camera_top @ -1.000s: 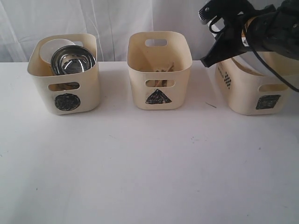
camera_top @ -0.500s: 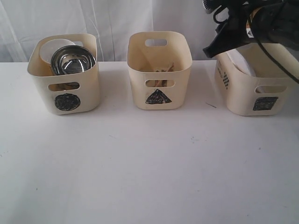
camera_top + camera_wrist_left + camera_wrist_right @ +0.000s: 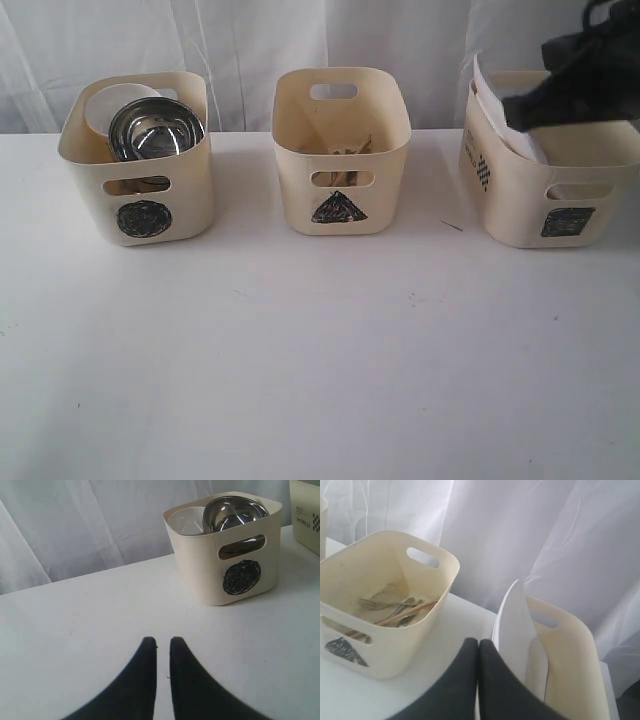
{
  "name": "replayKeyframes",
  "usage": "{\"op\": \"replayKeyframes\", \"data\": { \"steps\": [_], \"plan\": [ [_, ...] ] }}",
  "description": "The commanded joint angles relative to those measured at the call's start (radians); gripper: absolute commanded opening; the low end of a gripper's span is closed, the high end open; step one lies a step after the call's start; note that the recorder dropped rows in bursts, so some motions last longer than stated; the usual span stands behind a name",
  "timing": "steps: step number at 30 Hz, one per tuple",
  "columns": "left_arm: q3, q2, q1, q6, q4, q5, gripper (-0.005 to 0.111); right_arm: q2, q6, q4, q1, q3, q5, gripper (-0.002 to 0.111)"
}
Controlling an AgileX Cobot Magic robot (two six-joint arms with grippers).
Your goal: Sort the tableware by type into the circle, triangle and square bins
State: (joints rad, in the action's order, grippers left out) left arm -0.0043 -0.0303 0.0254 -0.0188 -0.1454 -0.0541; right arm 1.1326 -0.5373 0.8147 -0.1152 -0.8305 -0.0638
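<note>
Sorted by type, judging from the marks: steel bowl and white bowl nested in the circle bin, left of the triangle bin; fork and chopsticks flat inside that triangle bin; plate propped on edge in the square bin to its right, likely too wide to lie flat. Right end effector shut, empty, above the square bin. Left end effector nearly shut, empty, low over the table.

Exterior cam: front-on, slightly raised, mid-range, all three tubs in frame. Left wrist cam: low over table, shares circle bin. Right wrist: close, triangle bin.
</note>
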Motion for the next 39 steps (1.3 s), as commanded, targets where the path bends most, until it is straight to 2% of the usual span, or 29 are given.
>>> {"op": "replayKeyframes", "data": {
  "steps": [1,6,12,16,20,30,39],
  "plan": [
    [0.004,0.007,-0.004,0.002,0.003,0.003,0.017,-0.216,0.017,-0.086,0.006,0.184,0.03,0.0],
    [0.004,0.007,-0.004,0.002,0.003,0.003,0.017,-0.438,0.143,-0.206,0.006,0.375,0.043,0.0],
    [0.004,0.007,-0.004,0.002,0.003,0.003,0.017,-0.682,0.161,-0.274,0.006,0.506,-0.041,0.0],
    [0.004,0.007,-0.004,0.002,0.003,0.003,0.017,-0.793,0.161,-0.274,0.006,0.516,-0.207,0.0],
    [0.004,0.007,-0.004,0.002,0.003,0.003,0.017,-0.869,0.161,-0.274,0.006,0.516,-0.283,0.0],
    [0.004,0.007,-0.004,0.002,0.003,0.003,0.017,-0.997,0.133,-0.277,0.006,0.516,-0.293,0.0],
    [0.004,0.007,-0.004,0.002,0.003,0.003,0.017,-1.022,0.154,-0.277,0.006,0.516,-0.332,0.0]
  ]
}}
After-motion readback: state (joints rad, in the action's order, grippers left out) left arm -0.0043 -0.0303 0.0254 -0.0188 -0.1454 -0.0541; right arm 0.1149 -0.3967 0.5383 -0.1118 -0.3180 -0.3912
